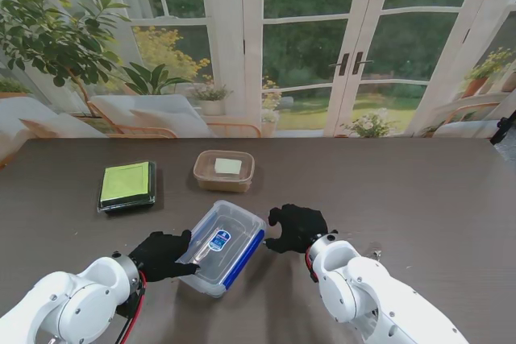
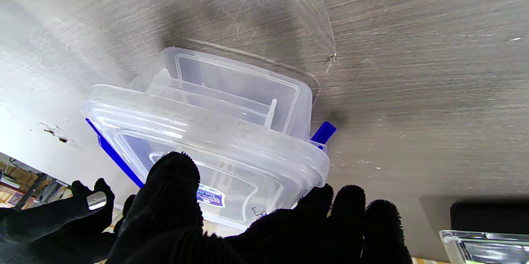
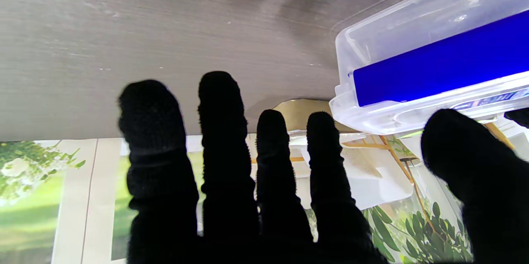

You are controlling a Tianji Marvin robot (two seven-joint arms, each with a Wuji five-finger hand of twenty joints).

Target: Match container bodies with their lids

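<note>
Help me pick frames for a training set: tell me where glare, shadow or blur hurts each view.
Stand view: evenly lit and sharp, with soft sheen on the clear container's lid. Left wrist view: strong glare washes out one side of the table, and the container casts a dark shadow. Right wrist view: the right hand is a featureless black silhouette against bright windows; the blue clip stays crisp.

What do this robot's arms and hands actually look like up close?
Both arms are smooth, rounded white shells rising from the near corners. Each wrist has a silver metal ring with a red band. A red cable and a black cable run beside the left arm. The left hand and right hand have five fingers in fuzzy black knit gloves; a small silver patch shows on one right fingertip.
</note>
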